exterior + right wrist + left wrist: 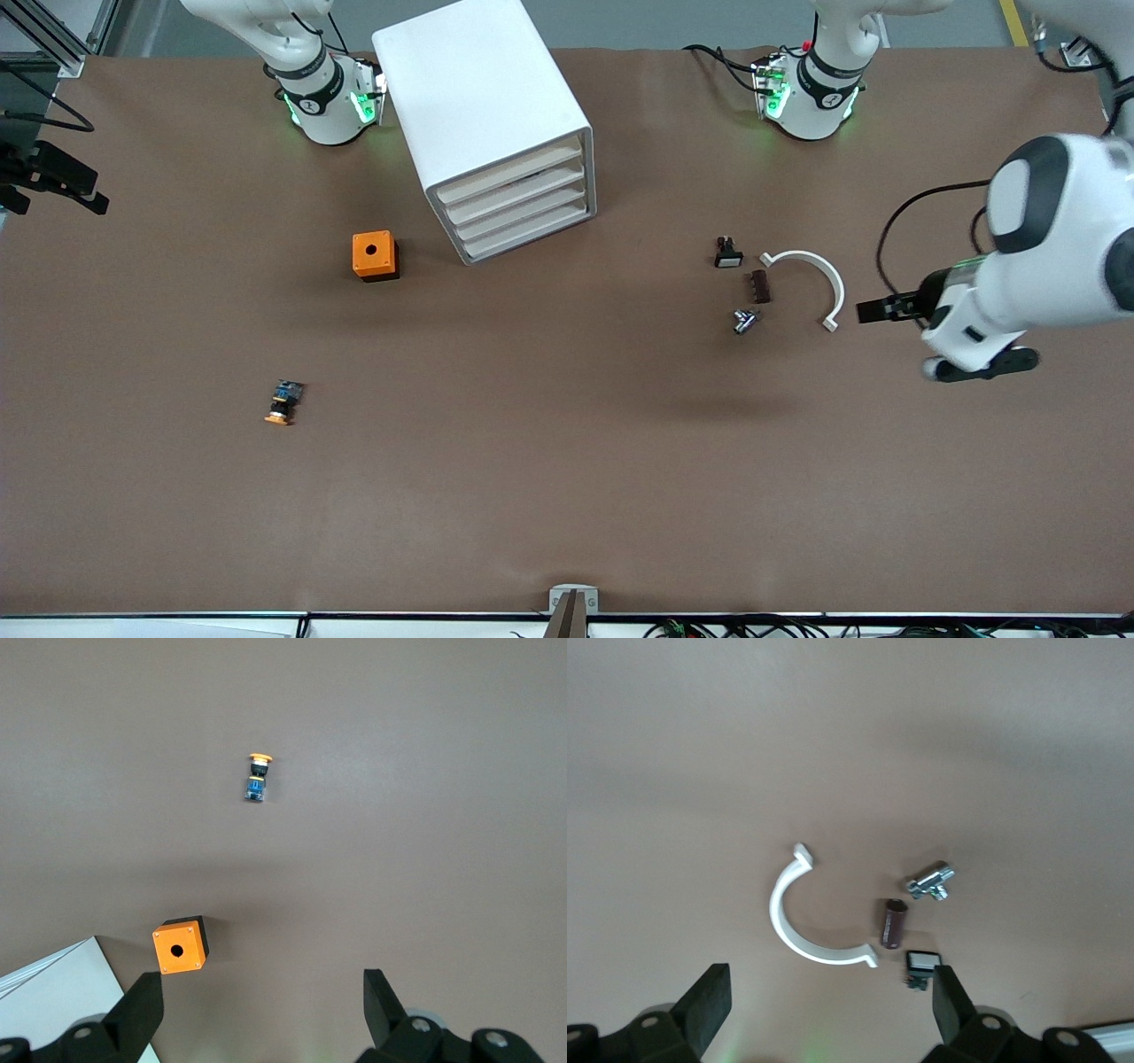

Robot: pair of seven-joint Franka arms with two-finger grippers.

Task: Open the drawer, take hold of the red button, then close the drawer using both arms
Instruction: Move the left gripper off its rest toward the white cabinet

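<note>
Table: brown, bearing all items.
Drawer cabinet: white, 4 drawers, all shut; red-capped button not visible in any view.
Left gripper: fingers spread, holding nothing, over the table at the left arm's end, near the white C-shaped clamp.
Right gripper: fingers spread, empty, above the orange cube box.
Orange-yellow capped button: lying nearer the front camera than the box.

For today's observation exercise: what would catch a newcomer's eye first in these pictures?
Probably the white drawer cabinet, standing with all drawers shut near the right arm's base. Next, the orange cube box beside it, nearer the front camera. Then the left end effector, open, hovering by a white curved piece and small parts.
</note>
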